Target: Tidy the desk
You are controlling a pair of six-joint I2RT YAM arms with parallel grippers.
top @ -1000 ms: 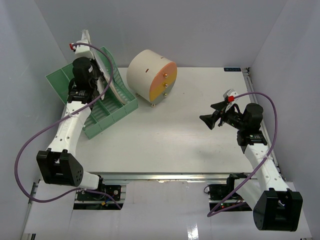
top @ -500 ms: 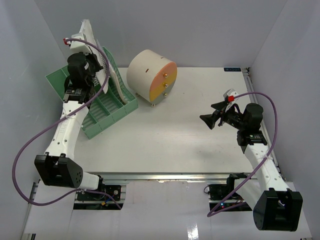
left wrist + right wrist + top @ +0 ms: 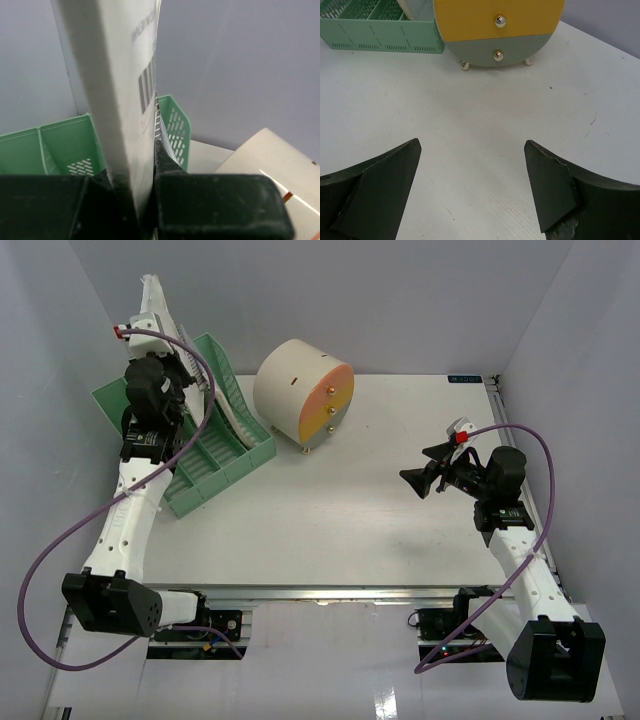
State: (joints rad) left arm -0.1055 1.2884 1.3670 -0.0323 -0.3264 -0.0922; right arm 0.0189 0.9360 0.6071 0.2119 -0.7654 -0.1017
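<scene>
White desk (image 3: 350,525) fills the floor of a grey-walled enclosure. Green file rack (image 3: 215,455) sits at its far left corner, with the cream drawer unit (image 3: 300,390) just right of it. Fingers of the left gripper (image 3: 131,197) are nearly closed, clamping a thin white booklet (image 3: 120,75) with a barcode above the rack. The right gripper (image 3: 470,185) hovers at right over the desk, fingers spread wide, holding nothing.
</scene>
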